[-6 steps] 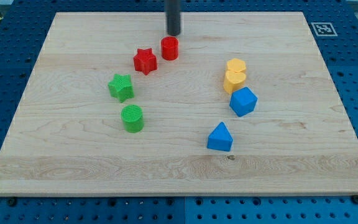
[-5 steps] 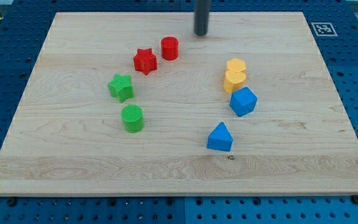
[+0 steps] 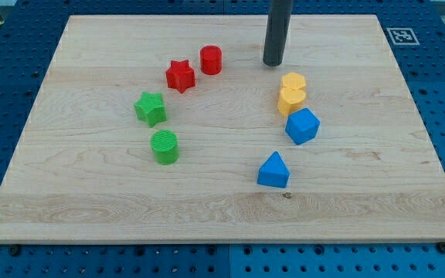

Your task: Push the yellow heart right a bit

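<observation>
The yellow heart point(image 3: 291, 100) lies right of the board's middle, touching a yellow hexagon block point(image 3: 293, 81) just above it and a blue block point(image 3: 302, 126) just below it. My tip point(image 3: 273, 62) is on the board above and slightly left of the two yellow blocks, a short gap from the hexagon. It touches no block.
A red cylinder point(image 3: 211, 59) and a red star point(image 3: 180, 76) lie left of my tip. A green star point(image 3: 151, 108) and a green cylinder point(image 3: 164, 147) are at the left middle. A blue triangular block point(image 3: 273, 171) sits lower down. The wooden board point(image 3: 76, 193) has an edge all round.
My tip has moved right and down the view, from beside the red cylinder to just above the yellow blocks. No block has moved.
</observation>
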{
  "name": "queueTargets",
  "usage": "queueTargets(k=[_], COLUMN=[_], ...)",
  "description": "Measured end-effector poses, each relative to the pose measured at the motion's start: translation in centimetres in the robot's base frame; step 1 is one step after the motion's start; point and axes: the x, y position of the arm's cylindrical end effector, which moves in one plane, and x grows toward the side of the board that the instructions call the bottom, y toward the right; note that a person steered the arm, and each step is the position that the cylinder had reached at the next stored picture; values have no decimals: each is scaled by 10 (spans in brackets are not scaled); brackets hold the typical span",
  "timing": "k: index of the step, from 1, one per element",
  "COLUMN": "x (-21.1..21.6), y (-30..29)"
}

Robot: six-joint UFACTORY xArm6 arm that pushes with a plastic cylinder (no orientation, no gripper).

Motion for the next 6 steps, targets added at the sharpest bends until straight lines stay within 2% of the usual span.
queueTargets(k=[3,4,5,6], x=[51,99,115,103], y=[-27,-30,-27,-27])
